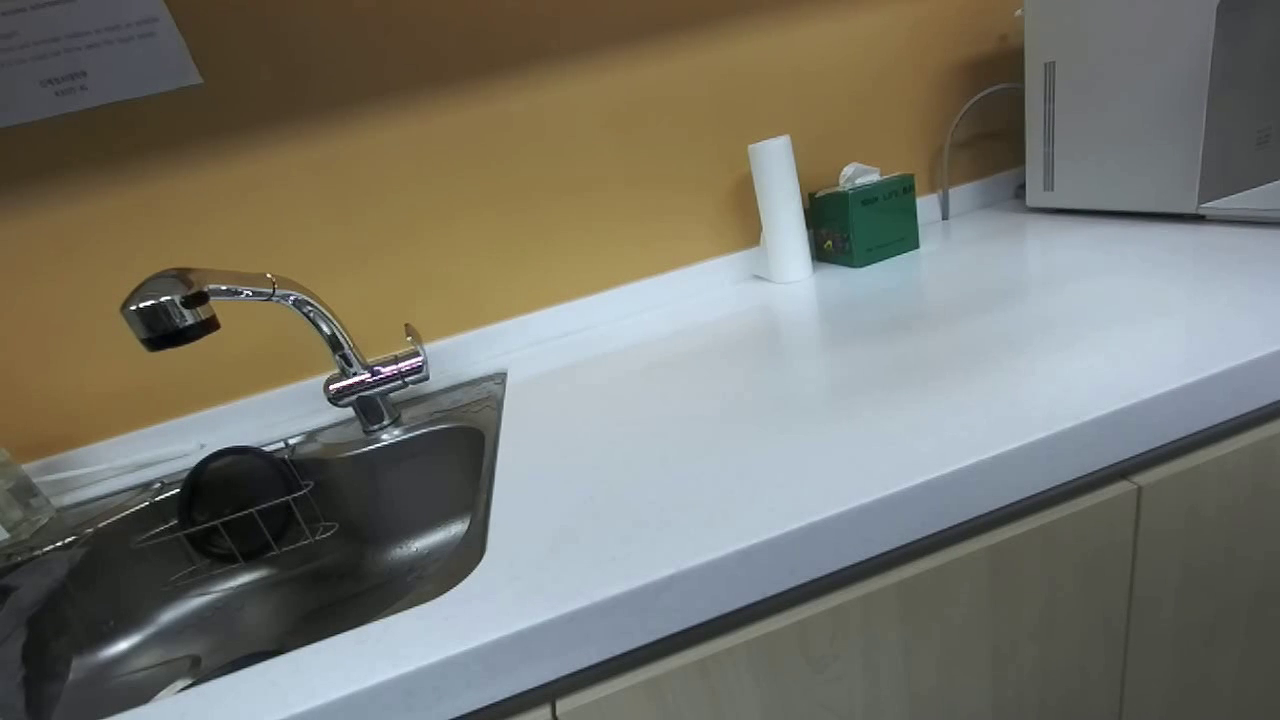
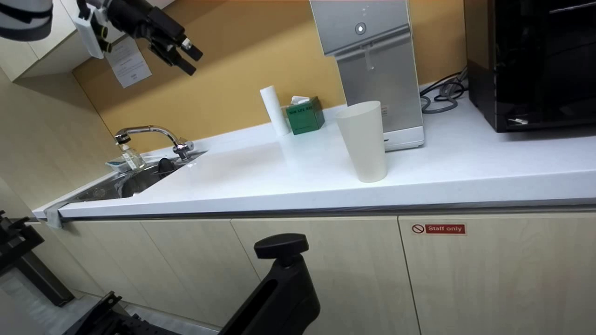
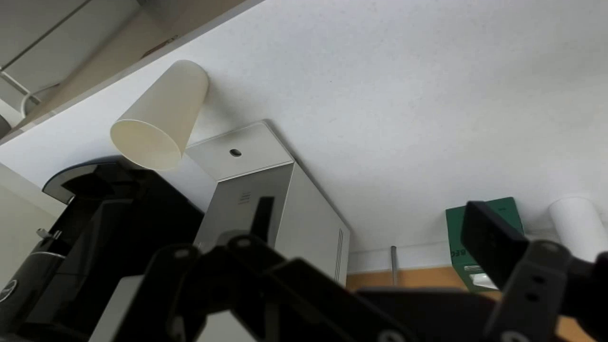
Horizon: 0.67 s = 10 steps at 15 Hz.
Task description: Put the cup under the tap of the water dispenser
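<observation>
A tall off-white cup [image 2: 362, 144] stands upright near the counter's front edge, in front of the water dispenser. It also shows in the wrist view [image 3: 173, 102]. The silver-grey water dispenser [image 2: 379, 88] has a small tap [image 2: 367, 48] below its upper panel and a pale base. The dispenser also shows in the wrist view [image 3: 311, 213], where the tap is not discernible, and partly in an exterior view [image 1: 1115, 110]. My gripper [image 2: 194, 63] is high above the counter, far from the cup, toward the sink side. In the wrist view the gripper [image 3: 370, 204] has its fingers wide apart with nothing between them.
A green tissue box [image 2: 305, 116] and a white paper roll [image 2: 274, 110] stand by the wall beside the dispenser. A black appliance [image 2: 540, 65] stands on the dispenser's far side, with cables [image 2: 444, 95] between. A sink [image 1: 400, 500] with a tall faucet [image 1: 320, 320] is at the opposite end.
</observation>
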Tool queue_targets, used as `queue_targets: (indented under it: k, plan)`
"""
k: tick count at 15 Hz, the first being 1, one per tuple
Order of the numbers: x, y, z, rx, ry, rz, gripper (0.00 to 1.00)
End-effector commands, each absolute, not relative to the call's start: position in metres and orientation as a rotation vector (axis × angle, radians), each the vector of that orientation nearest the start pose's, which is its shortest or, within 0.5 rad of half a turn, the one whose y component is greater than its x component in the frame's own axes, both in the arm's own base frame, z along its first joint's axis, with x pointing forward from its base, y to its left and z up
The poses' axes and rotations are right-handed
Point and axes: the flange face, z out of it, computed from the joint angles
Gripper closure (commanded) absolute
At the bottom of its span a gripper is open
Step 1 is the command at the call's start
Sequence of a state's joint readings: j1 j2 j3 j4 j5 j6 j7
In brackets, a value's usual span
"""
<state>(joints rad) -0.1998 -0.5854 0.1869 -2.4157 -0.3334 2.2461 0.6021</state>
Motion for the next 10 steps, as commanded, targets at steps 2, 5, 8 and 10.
queue_targets:
  k: [2, 5, 8, 10]
  plan:
    - [0.414, -0.005, 0.558, -3.259, 0.818, -0.865, 0.0]
    - [0.413, -0.024, 0.551, -3.343, 0.962, -0.927, 0.0]
    - [0.408, -0.049, 0.538, -3.362, 1.155, -0.938, 0.0]
    - [0.406, -0.066, 0.525, -3.307, 1.248, -0.886, 0.0]
